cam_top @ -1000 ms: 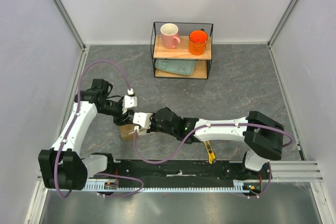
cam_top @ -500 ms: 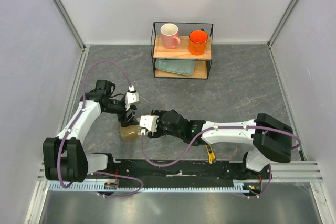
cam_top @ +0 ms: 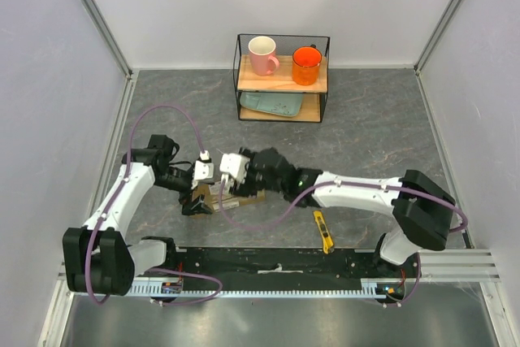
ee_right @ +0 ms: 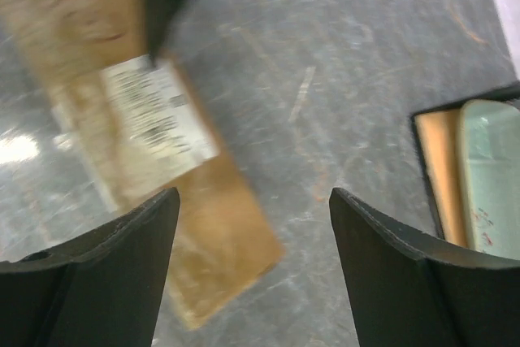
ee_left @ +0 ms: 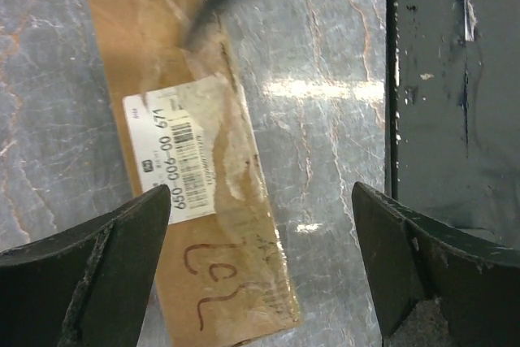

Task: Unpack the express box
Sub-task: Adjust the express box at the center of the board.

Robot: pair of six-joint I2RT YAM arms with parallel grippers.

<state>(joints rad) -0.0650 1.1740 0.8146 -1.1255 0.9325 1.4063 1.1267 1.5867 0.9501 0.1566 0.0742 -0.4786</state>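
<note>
Above express box (ee_left: 154,54): L hand (ee_left: 260,274), R hand (ee_right: 253,258) both wide open, empty.

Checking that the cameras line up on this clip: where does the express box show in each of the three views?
Top external: express box lower centre-left, brown top and white label partly showing.
Left wrist: it runs diagonally from top left to bottom centre.
Right wrist: left half, slanting, blurred.
Shared landmark: its white shipping label, in both wrist views; partly visible from above.
</note>
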